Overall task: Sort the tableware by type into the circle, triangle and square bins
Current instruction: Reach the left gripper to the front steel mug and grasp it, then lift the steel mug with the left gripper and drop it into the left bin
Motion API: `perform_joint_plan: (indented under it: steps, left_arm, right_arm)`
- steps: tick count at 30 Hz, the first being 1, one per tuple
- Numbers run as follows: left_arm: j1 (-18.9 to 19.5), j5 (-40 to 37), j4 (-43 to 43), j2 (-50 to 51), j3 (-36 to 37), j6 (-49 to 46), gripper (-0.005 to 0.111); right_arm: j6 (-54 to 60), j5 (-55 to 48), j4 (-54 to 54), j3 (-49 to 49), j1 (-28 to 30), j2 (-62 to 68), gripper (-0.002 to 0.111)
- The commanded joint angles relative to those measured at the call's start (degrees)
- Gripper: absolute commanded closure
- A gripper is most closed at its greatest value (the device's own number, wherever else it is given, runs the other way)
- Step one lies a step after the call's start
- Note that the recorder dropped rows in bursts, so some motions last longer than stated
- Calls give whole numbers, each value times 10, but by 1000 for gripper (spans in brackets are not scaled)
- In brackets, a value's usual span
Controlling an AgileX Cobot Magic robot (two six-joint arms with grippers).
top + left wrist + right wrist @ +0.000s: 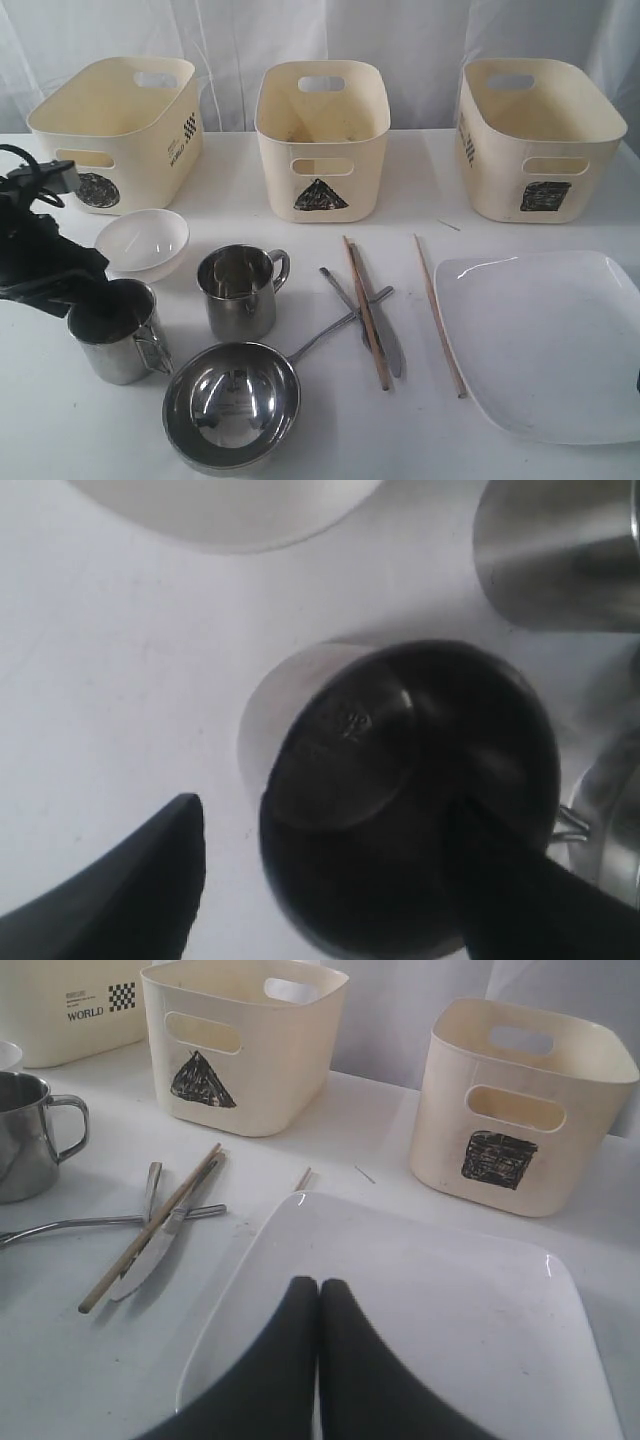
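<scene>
Tableware lies on the table [60, 440] before three bins: the circle bin [115, 120], printed "WORLD" beside a checker patch, the triangle bin [322, 140] and the square bin [540, 140]. Left gripper [330, 818] is spread wide at a mug [115, 340], one finger inside, one outside, not clamped. Right gripper [318, 1285] hangs over the plate [550, 340], fingers pressed together, empty.

We see a staged test bench: plain white table [60, 430], white draped curtain [420, 40] behind, cream plastic bins hand-marked circle [98, 190], triangle [320, 195], square [545, 195].
</scene>
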State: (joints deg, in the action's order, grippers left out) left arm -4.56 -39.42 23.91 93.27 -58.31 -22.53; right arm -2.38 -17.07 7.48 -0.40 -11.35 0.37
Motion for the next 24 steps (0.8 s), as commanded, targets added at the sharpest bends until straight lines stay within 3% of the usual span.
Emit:
perform_joint_plan:
  steps: [1, 5, 10, 18, 20, 21, 24]
  left_arm:
    - [-34, 36, -7, 27, -3, 2, 40]
    - [-36, 38, -19, 60, -3, 5, 59]
    - [-36, 15, -65, 56, -17, 5, 107]
    - [-36, -121, -94, -41, -140, 6, 106]
    - [-36, -89, -120, -68, -203, 10, 106]
    - [-36, -25, -172, -67, -246, 50, 106]
    - [-36, 56, -326, -8, -321, 143, 106]
  right_arm:
    - [-3, 4, -1, 4, -1, -4, 108]
    - [-3, 4, -1, 4, -1, -4, 108]
    - [-3, 4, -1, 4, -1, -4, 108]
    - [-3, 4, -1, 4, -1, -4, 108]
    - [-3, 4, -1, 4, -1, -4, 108]
    - [-3, 4, -1, 4, -1, -4, 108]
    - [-3, 4, -1, 4, -1, -4, 108]
